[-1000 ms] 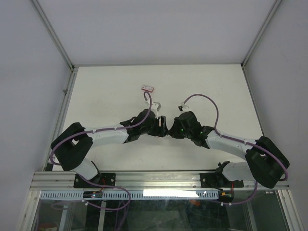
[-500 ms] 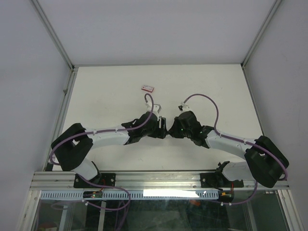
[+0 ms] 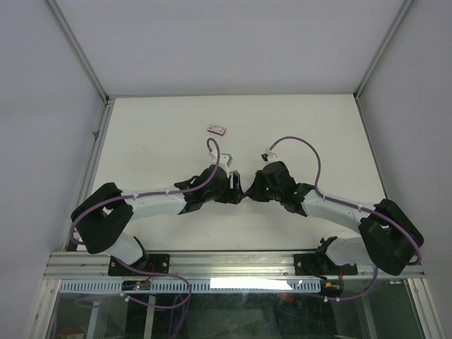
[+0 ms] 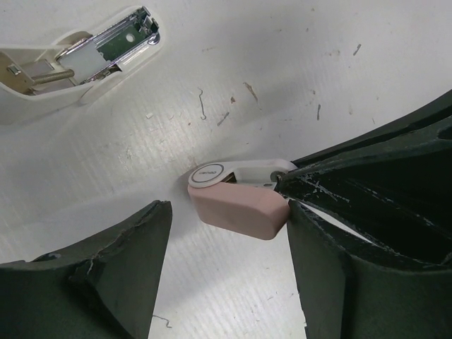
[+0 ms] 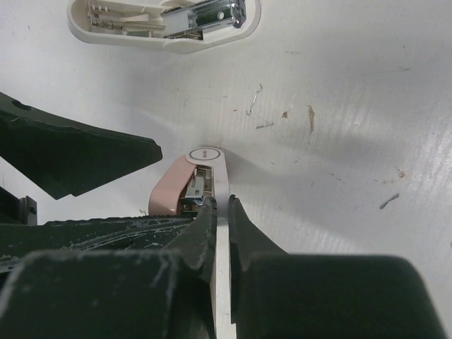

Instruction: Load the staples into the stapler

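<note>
A small pink-and-white stapler stands on edge on the table; it also shows in the right wrist view. My right gripper is shut on the stapler's thin white plate. My left gripper is open, one finger on each side of the pink end, the right finger close against it. A white stapler part with an exposed metal channel lies beyond, also in the right wrist view. The red-pink staple box lies farther back; no staples show. In the top view both grippers meet at mid-table and hide the stapler.
Bits of bent wire and small debris lie scattered on the white table. Aluminium frame rails and white walls border the table on the left, back and right.
My left arm has shifted a little left and nearer, and its cable loop has swung left. The right arm and the staple box have stayed put.
</note>
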`<state>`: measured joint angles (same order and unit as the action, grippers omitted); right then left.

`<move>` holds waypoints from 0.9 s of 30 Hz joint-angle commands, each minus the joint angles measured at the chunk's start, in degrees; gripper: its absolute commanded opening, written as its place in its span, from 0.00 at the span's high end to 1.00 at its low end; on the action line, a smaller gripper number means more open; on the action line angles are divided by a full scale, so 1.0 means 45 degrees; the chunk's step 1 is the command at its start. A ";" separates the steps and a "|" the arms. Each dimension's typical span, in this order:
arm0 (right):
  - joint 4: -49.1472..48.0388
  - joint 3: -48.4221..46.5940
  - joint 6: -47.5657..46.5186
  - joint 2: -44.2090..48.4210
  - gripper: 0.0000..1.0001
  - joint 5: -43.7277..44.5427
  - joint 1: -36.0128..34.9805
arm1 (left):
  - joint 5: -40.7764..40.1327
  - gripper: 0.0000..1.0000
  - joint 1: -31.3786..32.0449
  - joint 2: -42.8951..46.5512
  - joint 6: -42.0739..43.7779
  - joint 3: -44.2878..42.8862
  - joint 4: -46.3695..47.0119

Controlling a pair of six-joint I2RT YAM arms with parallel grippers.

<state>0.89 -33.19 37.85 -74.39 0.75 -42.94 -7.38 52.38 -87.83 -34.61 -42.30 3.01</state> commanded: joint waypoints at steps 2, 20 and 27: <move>0.0530 -0.0084 -0.0500 -0.0126 1.00 0.0917 0.0430 | 0.0135 0.34 -0.0546 0.0460 -0.0132 0.0553 -0.0480; 0.0465 0.0028 -0.0558 -0.0536 1.00 0.0890 0.0565 | 0.1106 0.41 -0.1456 0.0952 -0.0646 0.1502 0.0338; 0.0412 0.0026 -0.0568 -0.0593 1.00 0.0812 0.0595 | 0.1298 0.46 -0.1716 0.0953 -0.0743 0.1692 0.0387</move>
<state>-0.95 -33.17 37.52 -76.14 0.78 -40.62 -1.17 45.25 -84.97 -38.00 -35.55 6.07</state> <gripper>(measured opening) 0.034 0.542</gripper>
